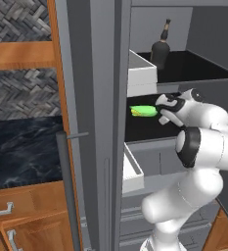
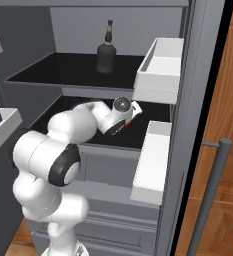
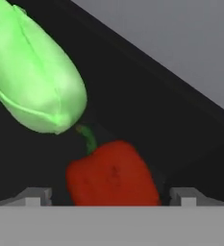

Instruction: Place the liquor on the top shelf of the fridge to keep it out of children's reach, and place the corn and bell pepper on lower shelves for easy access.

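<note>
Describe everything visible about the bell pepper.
The bell pepper is small, round, glossy red, with a short curved green stem rising from its top. It sits on a black lower shelf of the fridge, close beside the blunt end of the green corn. It lies between the open fingertips of the hand, which stand apart from its sides.

At left we see a herringbone grey tile backsplash (image 1: 17, 93) above a dark marbled countertop (image 1: 25, 152). A wooden shelf board (image 1: 20, 55) crosses the tiles. Below the countertop, wooden drawers (image 1: 32, 223) carry pale metal pulls (image 1: 0, 211). Wooden panelling (image 2: 228, 150) stands at right.
</note>
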